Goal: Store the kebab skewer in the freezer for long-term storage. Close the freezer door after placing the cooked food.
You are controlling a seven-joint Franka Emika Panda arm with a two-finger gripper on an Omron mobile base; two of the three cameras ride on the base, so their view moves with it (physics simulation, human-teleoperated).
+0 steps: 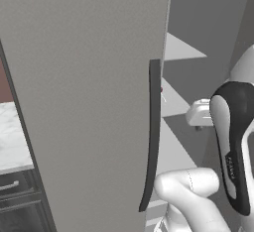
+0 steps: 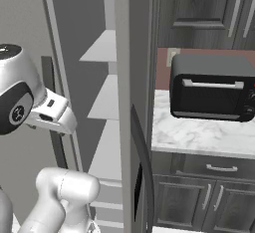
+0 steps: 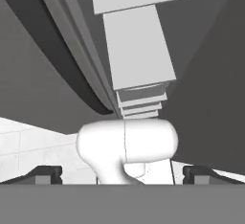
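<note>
Grey kitchen, freezer door (image 2: pixel 130 53) standing open. Kebab skewer (image 1: pixel 161 90) lying inside the freezer (image 1: pixel 173 112), just beside a long dark handle (image 1: pixel 154 132); gripper (image 3: pixel 123 174) spread wide, holding nothing. Might slip off the door when pushing, leaving a gap.

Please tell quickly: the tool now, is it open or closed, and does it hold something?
Tool: open, fingertips far apart, nothing held between them.
</note>
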